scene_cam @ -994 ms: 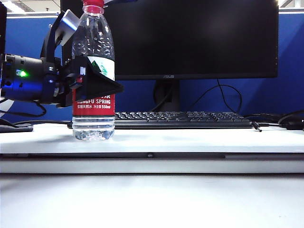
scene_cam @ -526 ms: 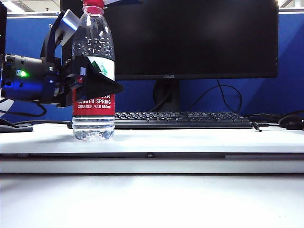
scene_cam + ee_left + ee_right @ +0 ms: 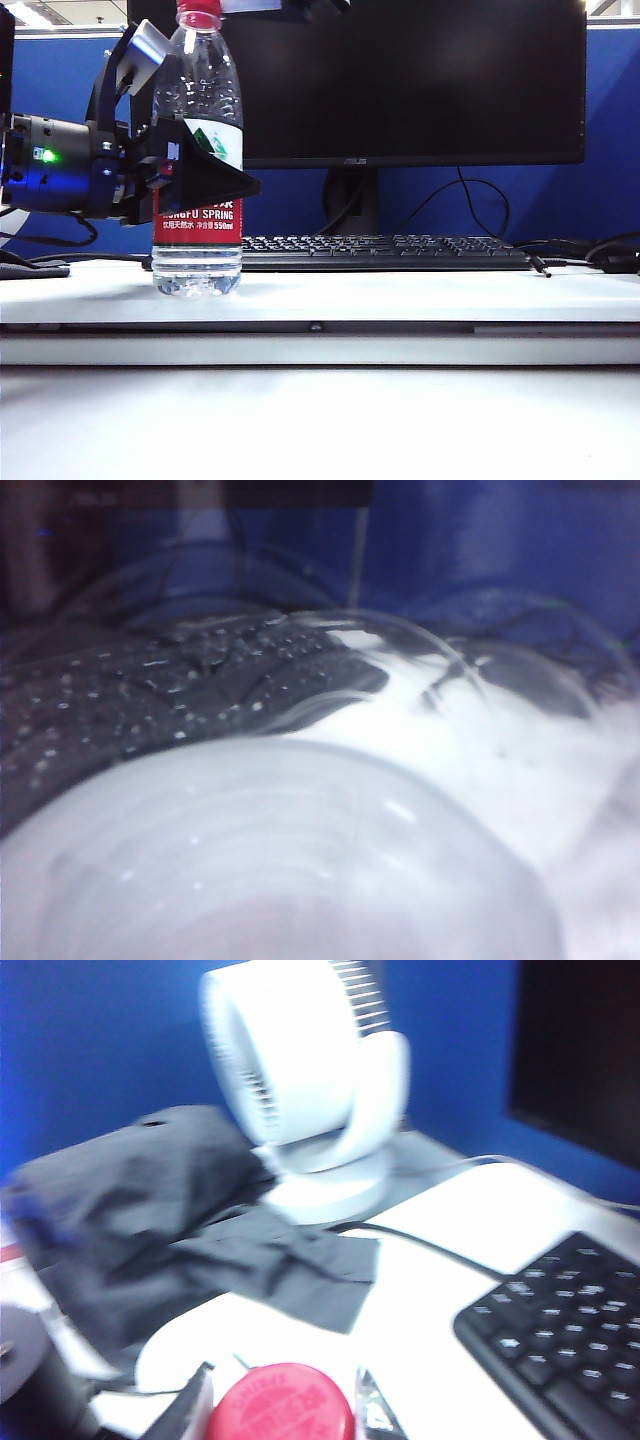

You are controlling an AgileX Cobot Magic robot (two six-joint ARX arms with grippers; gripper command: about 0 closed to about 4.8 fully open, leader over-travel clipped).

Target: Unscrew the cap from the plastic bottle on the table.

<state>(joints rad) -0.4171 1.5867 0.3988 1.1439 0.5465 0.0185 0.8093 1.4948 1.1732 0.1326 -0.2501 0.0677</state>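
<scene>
Moved: right gripper [image 3: 283, 1400] came over the cap [image 3: 283, 1403] — jaws either side, grip unclear.
Left gripper [image 3: 190, 170]: hugs the plastic bottle [image 3: 197, 150] — left of frame.

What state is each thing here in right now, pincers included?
Bottle: upright on the table, clamped at its label.
Cap: on the neck.
Left pincer: shut around the bottle.
Right pincer: fingers either side of the cap, grip unclear.
Monitor: dark.
</scene>
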